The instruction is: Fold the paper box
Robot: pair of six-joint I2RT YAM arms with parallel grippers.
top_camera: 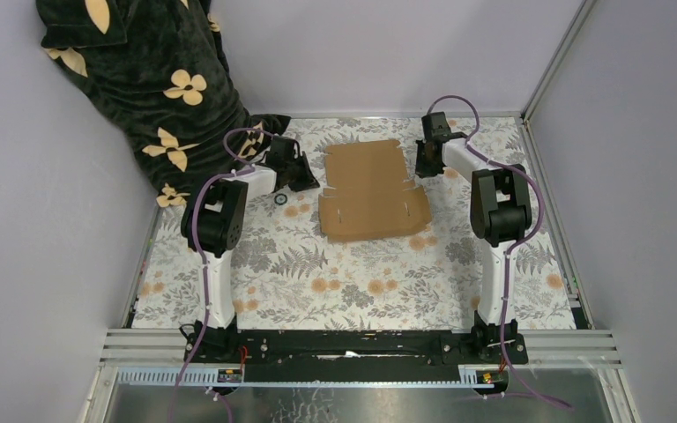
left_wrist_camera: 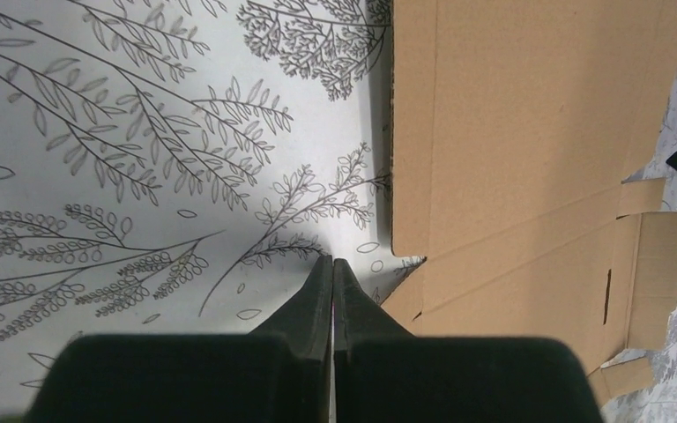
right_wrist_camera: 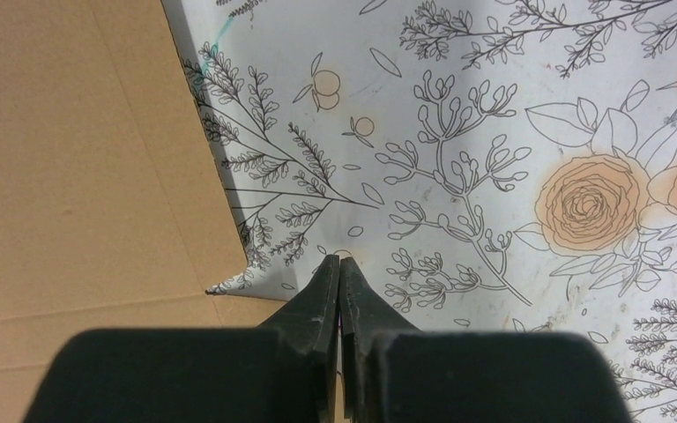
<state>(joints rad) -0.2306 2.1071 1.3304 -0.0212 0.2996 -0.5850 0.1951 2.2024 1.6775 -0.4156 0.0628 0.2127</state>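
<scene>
The counter point(top_camera: 361, 282) carried a white surface printed with grey ferns and orange roses. Metal rails bordered its left, right and near edges.

The box point(top_camera: 372, 189) lay directly on the counter, at the far centre, as an unfolded brown cardboard sheet with creases, side flaps and a narrow slot. Its edges point(left_wrist_camera: 529, 132) point(right_wrist_camera: 79, 159) cast a thin shadow on the print.

A small dark ring point(top_camera: 280, 199) lay on the counter just left of the box. Dark flowered fabric point(top_camera: 154, 97) overlapped the far left corner; contact could not be confirmed.
</scene>
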